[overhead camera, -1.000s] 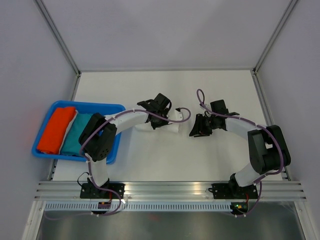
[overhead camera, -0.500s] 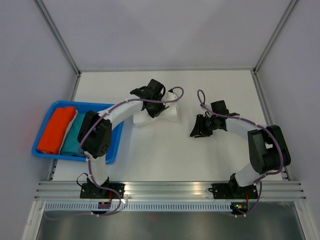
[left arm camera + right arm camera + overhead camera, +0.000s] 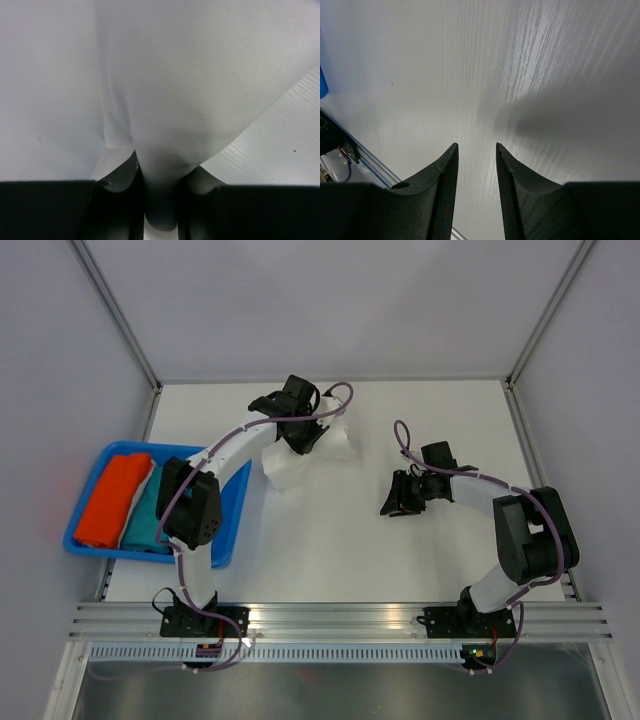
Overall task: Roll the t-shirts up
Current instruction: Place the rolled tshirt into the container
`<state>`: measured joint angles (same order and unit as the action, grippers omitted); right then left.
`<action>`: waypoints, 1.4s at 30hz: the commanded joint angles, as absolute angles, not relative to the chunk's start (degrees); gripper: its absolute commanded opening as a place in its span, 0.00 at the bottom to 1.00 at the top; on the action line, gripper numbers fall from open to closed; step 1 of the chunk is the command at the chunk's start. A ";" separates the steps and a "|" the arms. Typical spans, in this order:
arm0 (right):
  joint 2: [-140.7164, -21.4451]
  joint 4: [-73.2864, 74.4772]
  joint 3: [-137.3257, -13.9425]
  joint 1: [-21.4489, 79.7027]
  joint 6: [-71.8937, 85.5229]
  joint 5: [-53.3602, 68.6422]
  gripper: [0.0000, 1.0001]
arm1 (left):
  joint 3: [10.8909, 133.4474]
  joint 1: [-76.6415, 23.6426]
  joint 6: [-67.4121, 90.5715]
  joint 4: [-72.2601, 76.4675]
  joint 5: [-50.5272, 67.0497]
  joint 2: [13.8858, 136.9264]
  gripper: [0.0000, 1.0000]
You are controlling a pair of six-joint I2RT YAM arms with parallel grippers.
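A white t-shirt [image 3: 300, 462] hangs from my left gripper [image 3: 310, 436] at the table's far middle, its lower end trailing down towards the table. In the left wrist view the white cloth [image 3: 200, 85] fills the frame and a fold of it is pinched between the jaws. My left gripper [image 3: 160, 200] is shut on it. My right gripper [image 3: 393, 504] is open and empty above bare table right of centre, apart from the shirt. In the right wrist view its fingers [image 3: 442, 185] stand apart over the white table. No chest print shows.
A blue tray [image 3: 225, 528] at the left holds a rolled orange shirt [image 3: 112, 498] and a rolled teal one [image 3: 152, 508]. White walls and metal posts bound the table. A metal rail [image 3: 340, 620] runs along the near edge.
My left gripper has moved back and to the left, lifting the white t-shirt with it; the cloth now hangs unrolled. The right gripper has barely moved.
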<state>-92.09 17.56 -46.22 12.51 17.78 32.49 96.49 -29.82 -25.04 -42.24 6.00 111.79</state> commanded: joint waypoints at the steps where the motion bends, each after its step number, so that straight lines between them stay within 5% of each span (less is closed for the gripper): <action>1: -92.55 16.08 -46.58 12.22 17.14 32.61 0.42 | 101.95 -28.39 -21.36 -42.89 5.27 109.08 0.02; 21: -99.66 10.99 -49.83 12.22 20.13 36.56 0.42 | 111.09 -4.67 -19.69 -62.13 -1.22 88.35 0.02; 32: -103.89 11.87 -53.26 12.22 18.72 38.14 0.42 | 89.49 15.36 -23.90 -61.36 -8.87 77.00 0.02; 42: -102.92 11.34 -50.98 12.22 18.54 37.97 0.42 | 82.99 19.78 -31.20 -53.36 -13.36 76.12 0.02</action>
